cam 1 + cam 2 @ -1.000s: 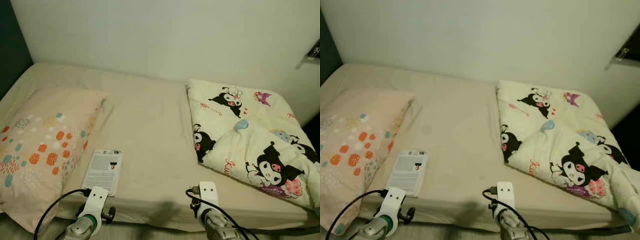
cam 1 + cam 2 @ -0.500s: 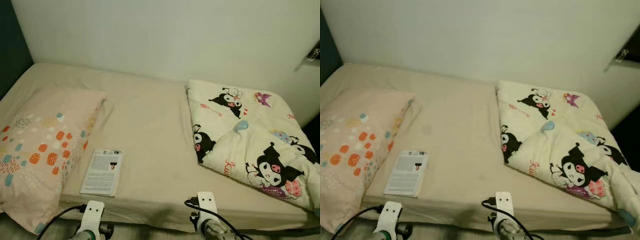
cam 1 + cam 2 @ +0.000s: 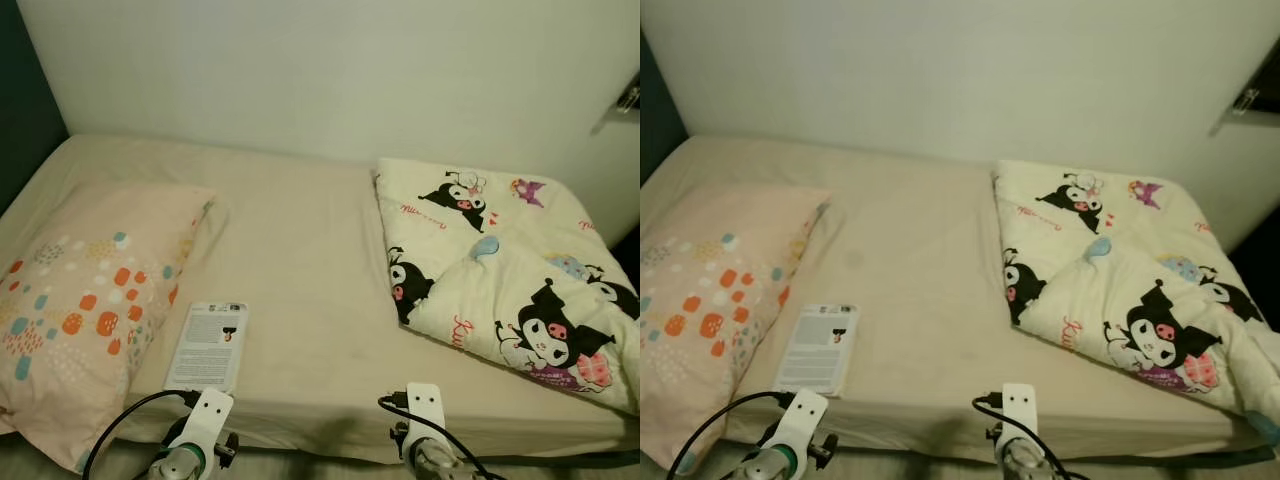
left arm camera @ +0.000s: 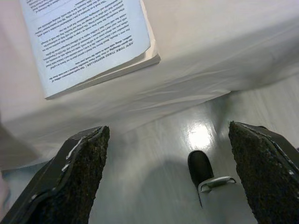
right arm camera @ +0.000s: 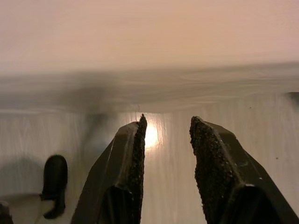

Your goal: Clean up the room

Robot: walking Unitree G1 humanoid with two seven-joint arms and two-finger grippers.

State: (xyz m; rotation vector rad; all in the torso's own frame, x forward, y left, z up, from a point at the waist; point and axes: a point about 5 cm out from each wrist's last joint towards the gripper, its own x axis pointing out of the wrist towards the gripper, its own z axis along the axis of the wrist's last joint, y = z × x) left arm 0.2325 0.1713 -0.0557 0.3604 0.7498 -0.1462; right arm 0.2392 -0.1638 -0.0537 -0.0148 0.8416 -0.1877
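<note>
We bring our wide-open, empty left gripper up from floor level to the book lying at the bed edge, lower left beside the pillow, to pinch its overhanging corner flat, while our right gripper hangs slightly parted, empty.

Head cameras above the bed foot-side edge, facing down, wrist cameras low beside it, sharing floor

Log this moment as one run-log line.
scene: bed, pillow, quilt | book near edge | left pincer open below book | right pincer slightly open, empty
</note>
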